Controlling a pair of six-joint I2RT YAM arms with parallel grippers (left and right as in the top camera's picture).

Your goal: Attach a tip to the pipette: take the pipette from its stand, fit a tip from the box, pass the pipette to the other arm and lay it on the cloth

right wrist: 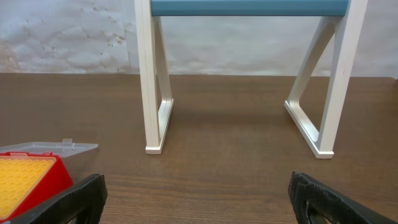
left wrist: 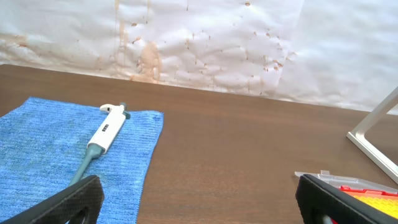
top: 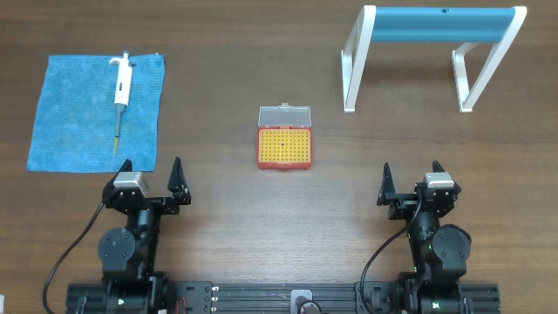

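Left end effector (top: 152, 166) released: pipette (left wrist: 106, 130) on cloth (left wrist: 37, 149). Right end effector (top: 411, 168) released: stand (right wrist: 155, 81).

Top cam looks straight down on the whole table (top: 218, 78). Both wrist cams sit low, close to it, facing the back wall (left wrist: 217, 37); both catch the tip box (right wrist: 25, 174).

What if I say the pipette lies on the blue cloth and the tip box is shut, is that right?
No. The tip box is open, lid folded back, as the top view shows. The pipette does lie on the blue cloth.
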